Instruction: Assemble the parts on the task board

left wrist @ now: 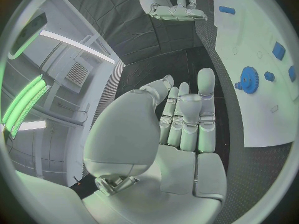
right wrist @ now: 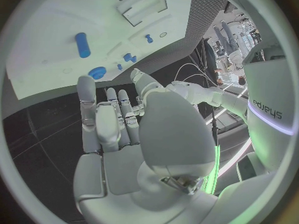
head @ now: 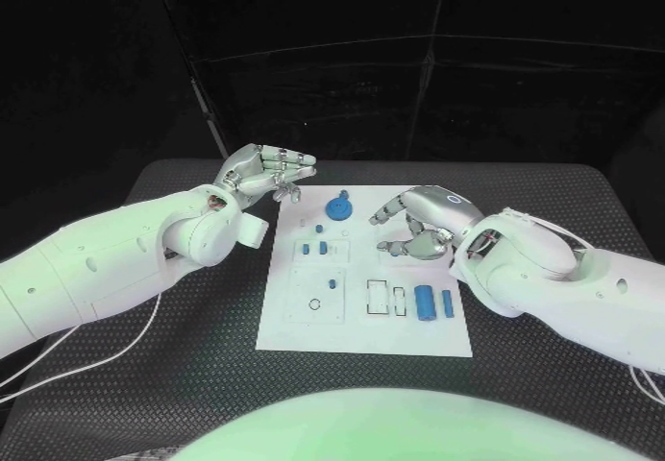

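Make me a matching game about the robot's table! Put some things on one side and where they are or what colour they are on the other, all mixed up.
Things:
1. task board
2. gear-shaped part
3. left hand
4. two long blue parts

Descriptions:
A. blue and round, at the board's far end
B. held up off the table, beyond the board's far left corner
C. white and flat, in the middle of the black table
D. lying side by side near the board's right edge

Right pairs: 1-C, 2-A, 3-B, 4-D

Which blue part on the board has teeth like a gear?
The blue gear at the board's far edge; it is round and toothed, while the other blue parts are plain pegs and cylinders.
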